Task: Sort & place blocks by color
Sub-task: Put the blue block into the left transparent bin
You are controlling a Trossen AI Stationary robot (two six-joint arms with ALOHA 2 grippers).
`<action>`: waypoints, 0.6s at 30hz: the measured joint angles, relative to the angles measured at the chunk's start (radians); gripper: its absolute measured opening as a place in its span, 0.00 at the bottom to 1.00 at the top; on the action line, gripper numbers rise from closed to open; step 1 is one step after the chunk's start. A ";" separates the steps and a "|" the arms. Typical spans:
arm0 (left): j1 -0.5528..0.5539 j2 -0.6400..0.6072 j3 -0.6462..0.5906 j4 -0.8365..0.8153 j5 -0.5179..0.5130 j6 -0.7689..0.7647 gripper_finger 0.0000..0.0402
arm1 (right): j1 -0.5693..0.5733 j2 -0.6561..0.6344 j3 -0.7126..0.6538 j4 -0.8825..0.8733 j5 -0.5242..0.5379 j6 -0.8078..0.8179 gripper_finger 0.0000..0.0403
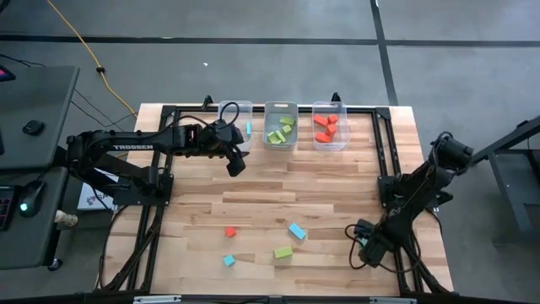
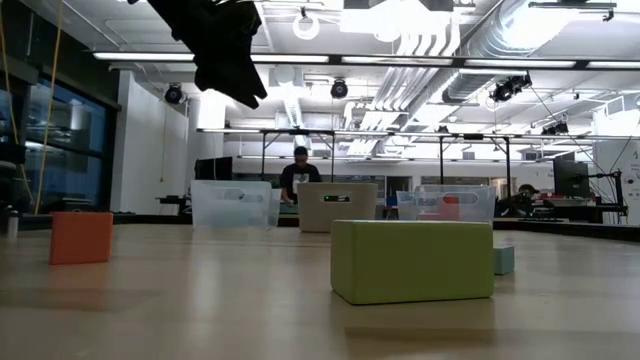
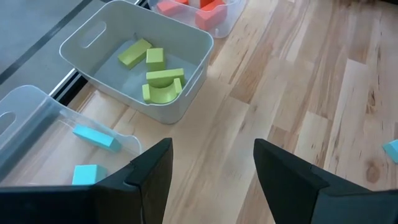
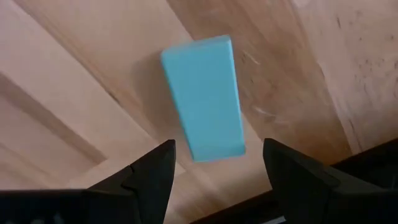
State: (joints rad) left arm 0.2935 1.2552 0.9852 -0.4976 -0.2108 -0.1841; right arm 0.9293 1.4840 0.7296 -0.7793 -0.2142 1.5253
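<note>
Loose blocks lie flat on the wooden table near its front edge: a red-orange cube [image 1: 229, 231], a small light blue cube [image 1: 229, 261], a lime green bar [image 1: 283, 252] and a light blue bar [image 1: 297, 230]. My right gripper [image 1: 363, 249] hangs open near the front right, pointing steeply down. Its wrist view shows a light blue bar [image 4: 204, 99] flat on the wood beyond the open fingers [image 4: 214, 162], untouched. My left gripper [image 1: 237, 162] hovers open above the table, just in front of the left bin, with nothing between its fingers [image 3: 211, 162].
Three bins stand in a row at the far edge: the left [image 1: 235, 118] holds light blue blocks [image 3: 96, 138], the middle [image 1: 280, 127] lime green, the right [image 1: 330, 127] red-orange. A black frame rail [image 1: 392, 194] runs along the table's right side. Bare wood lies mid-table.
</note>
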 joint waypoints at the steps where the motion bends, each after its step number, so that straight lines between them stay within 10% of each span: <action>1: 0.000 0.000 0.000 0.000 0.000 0.000 0.50 | 0.002 0.009 0.000 0.000 0.000 -0.001 0.58; 18: 0.000 0.000 0.000 0.000 0.000 0.000 0.51 | 0.002 0.042 0.000 0.037 0.035 -0.007 0.50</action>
State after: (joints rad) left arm 0.2935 1.2552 0.9852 -0.4973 -0.2111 -0.1841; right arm 0.9314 1.5263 0.7296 -0.7423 -0.1791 1.5181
